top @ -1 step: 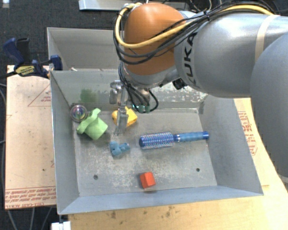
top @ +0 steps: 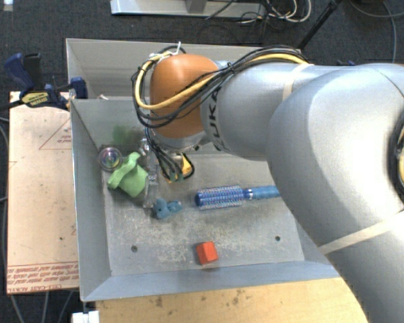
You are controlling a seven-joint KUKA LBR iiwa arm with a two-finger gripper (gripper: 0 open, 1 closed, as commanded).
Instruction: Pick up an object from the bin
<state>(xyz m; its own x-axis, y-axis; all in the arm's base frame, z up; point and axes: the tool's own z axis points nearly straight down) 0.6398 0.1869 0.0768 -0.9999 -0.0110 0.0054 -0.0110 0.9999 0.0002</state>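
Now down low at the left of the bin (top: 256, 237), jaws right beside a green toy (top: 129, 177) and just above a small blue toy (top: 165, 208). Can't tell if wide or narrow. Off to the right, a blue brush (top: 229, 196); near the front, a red block (top: 205, 252); by the left wall, a shiny ball (top: 110, 157)

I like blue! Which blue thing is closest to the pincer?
The small lumpy blue thing just beside the pincer; the long blue brush lies farther right.
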